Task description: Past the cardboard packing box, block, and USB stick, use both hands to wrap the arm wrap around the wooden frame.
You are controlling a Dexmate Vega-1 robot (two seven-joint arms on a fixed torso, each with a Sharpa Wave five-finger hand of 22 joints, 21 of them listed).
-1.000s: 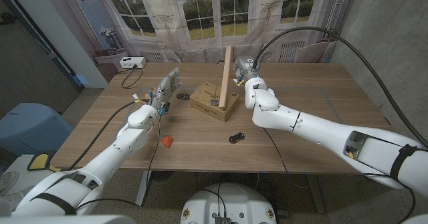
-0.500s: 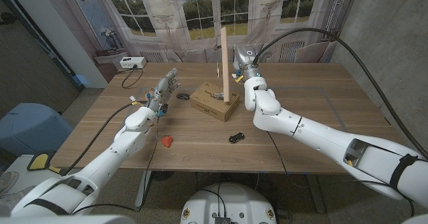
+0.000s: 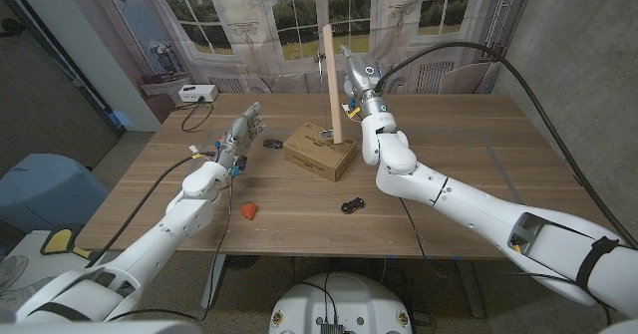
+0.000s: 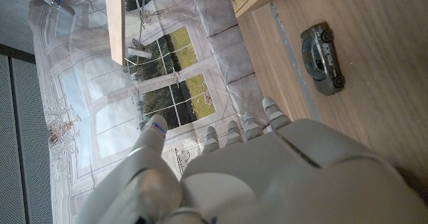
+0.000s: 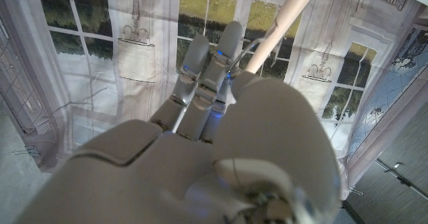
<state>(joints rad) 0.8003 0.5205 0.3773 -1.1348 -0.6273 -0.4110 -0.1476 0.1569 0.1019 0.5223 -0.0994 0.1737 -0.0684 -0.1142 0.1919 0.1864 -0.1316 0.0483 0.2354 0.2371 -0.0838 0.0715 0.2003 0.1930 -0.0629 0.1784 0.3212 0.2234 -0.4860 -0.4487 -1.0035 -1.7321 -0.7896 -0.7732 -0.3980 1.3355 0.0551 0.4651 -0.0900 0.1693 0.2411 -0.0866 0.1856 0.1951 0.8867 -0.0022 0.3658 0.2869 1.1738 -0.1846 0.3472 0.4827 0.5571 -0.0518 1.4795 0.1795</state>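
Observation:
The wooden frame (image 3: 332,85) is a long pale slat held roughly level in the air, its near end clear of the cardboard packing box (image 3: 321,152) at mid table. My right hand (image 3: 357,78) is raised beside the slat's far half and holds it; in the right wrist view the slat (image 5: 289,10) runs past the fingers of that hand (image 5: 221,117). My left hand (image 3: 244,133) hovers left of the box with fingers apart and nothing in it. From the left wrist, the slat's end (image 4: 115,17) shows beyond that hand (image 4: 267,177). A red block (image 3: 248,210) and a black USB stick (image 3: 352,204) lie near the front.
A small dark toy car (image 3: 271,144) (image 4: 323,57) sits between my left hand and the box. A white device (image 3: 197,93) with a cable stands at the back left corner. A printed window backdrop hangs behind the table (image 3: 469,165).
My right hand has risen and the slat has risen with it, held roughly level. My left hand has barely shifted.

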